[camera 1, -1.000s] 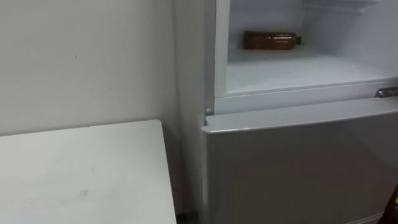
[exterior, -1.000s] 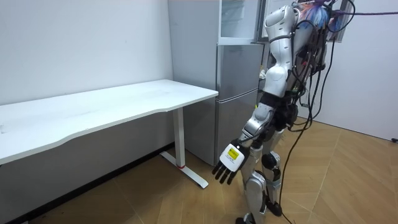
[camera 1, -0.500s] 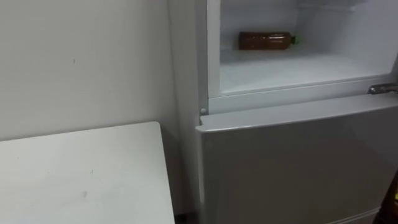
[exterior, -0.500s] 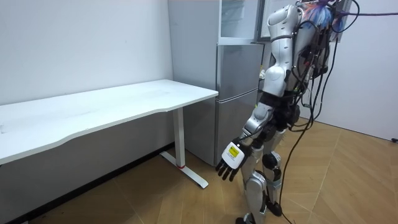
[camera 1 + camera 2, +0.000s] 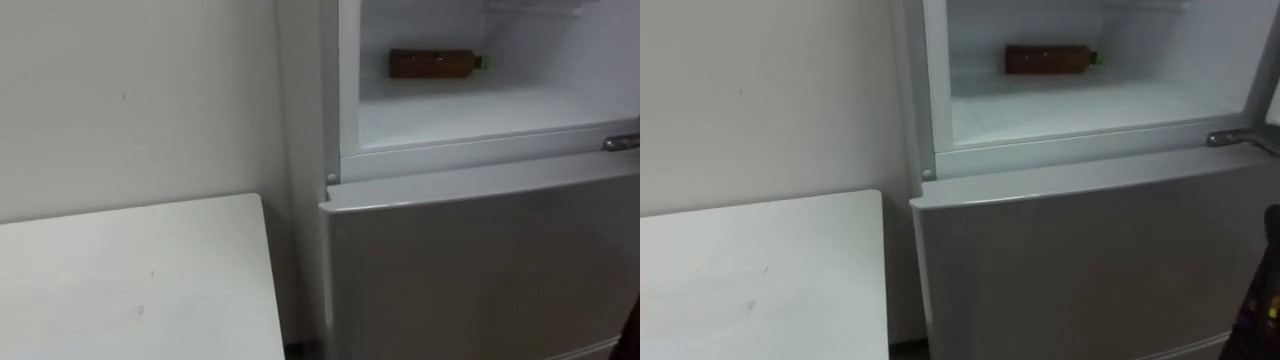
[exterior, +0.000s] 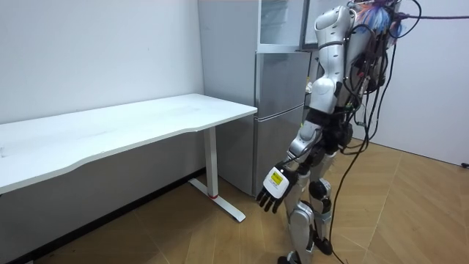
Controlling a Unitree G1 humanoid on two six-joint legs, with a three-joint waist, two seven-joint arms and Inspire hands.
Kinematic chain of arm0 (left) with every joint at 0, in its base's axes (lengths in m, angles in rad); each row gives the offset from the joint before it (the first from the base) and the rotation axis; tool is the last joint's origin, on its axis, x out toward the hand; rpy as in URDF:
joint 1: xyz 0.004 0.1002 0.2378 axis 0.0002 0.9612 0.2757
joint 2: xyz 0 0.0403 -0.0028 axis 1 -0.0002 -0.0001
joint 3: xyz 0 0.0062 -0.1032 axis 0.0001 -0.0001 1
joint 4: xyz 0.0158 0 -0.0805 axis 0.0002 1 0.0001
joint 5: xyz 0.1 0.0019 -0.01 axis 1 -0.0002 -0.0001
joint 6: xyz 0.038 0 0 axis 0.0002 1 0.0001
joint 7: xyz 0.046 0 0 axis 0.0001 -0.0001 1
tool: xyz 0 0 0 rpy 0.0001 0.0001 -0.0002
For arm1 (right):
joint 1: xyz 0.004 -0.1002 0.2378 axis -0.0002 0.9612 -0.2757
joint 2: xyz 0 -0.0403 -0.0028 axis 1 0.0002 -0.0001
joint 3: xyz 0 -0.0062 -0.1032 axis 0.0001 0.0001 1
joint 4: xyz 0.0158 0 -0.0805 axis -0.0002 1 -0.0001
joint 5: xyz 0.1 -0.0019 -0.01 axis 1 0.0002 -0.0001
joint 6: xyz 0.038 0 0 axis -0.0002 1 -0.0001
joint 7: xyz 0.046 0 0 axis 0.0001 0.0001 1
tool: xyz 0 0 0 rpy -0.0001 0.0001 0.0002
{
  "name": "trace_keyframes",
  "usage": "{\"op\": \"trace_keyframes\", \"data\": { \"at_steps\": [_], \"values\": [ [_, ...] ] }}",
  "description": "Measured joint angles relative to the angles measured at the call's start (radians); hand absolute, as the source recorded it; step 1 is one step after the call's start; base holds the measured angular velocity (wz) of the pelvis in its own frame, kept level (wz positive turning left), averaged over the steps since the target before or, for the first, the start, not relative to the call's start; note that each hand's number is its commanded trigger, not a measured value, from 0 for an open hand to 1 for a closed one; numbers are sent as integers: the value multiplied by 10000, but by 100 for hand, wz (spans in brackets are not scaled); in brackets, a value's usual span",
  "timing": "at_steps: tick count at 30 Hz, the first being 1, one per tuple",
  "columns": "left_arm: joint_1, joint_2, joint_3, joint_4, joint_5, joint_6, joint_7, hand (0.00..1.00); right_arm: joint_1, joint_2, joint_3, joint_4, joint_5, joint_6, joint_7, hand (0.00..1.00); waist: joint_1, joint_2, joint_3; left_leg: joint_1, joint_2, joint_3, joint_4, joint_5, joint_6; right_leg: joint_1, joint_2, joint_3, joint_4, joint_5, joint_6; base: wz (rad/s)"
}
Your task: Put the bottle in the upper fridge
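A brown bottle with a green cap [image 5: 433, 63] lies on its side on the white shelf of the upper fridge compartment [image 5: 480, 110], near the back wall; it also appears as the bottle [image 5: 1048, 58] in the right eye view. The compartment's door stands open. I stand right in front of the fridge [image 6: 278, 110]. My left hand [image 6: 272, 189] hangs low beside my leg, fingers relaxed and holding nothing. A dark part of my right hand [image 5: 1265, 285] juts in at the lower right edge.
The closed grey lower fridge door [image 5: 480, 270] is right in front of me. A metal hinge piece [image 5: 622, 143] sticks out at its top right. A white table [image 5: 130, 280] stands to my left against the white wall, close beside the fridge.
The eye view has shifted slightly, which is the camera's own move. The bottle has stayed on the shelf. My left hand has swung a little while hanging.
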Motion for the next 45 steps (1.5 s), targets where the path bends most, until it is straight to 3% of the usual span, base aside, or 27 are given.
{"op": "trace_keyframes", "data": {
  "at_steps": [3, 12, 15, 20, 30, 34, 45],
  "values": [
    [2, -1, -51, 2, 0, 0, 6, 0, 6, 54, 191, 0, 0, 126, 257, 0, 89, 23, -14, 15, 1, -17, -3, 5, -3, 57, 5, -13, -65, 9, 11, 1],
    [14, 1, -176, -98, 16, 101, 102, 0, 64, 55, 453, 2, -186, 1112, 1071, 0, 338, 8, -5, 46, -1, -119, -14, 8, -2, 197, 4, -110, -218, 24, 34, 4],
    [22, -3, -270, -230, 2, 131, 185, 0, 71, 53, 619, 6, -622, 1498, 1906, 0, 420, 0, 1, 44, -7, -355, -8, 9, -4, 350, 10, -284, -416, 25, 59, 25],
    [255, -42, -268, -348, -10, 447, 241, 0, 392, 93, 464, -25, -927, 1515, 2655, 0, 357, -27, 13, 7, 11, -501, -11, 8, -6, 596, 30, -521, -836, 104, 81, 8],
    [104, -46, -267, -382, 3, 521, 186, 0, 523, 94, 339, 8, -766, 1545, 3052, 0, 361, 50, -6, 144, 17, -517, -27, 8, -6, 758, 55, -565, -984, 117, 90, 2],
    [102, -46, -267, -382, 2, 545, 167, 0, 549, 97, 205, 24, -654, 1720, 3318, 0, 360, 44, -2, 156, 19, -516, -30, 8, -6, 767, 57, -555, -982, 117, 90, 0],
    [82, 92, -431, -385, 2, 736, 170, 0, 694, 97, 184, 274, -771, 1726, 3813, 0, 371, -138, 7, 209, 26, -516, -54, 8, -6, 777, 81, -492, -1000, 121, 84, -1]
  ]
}}
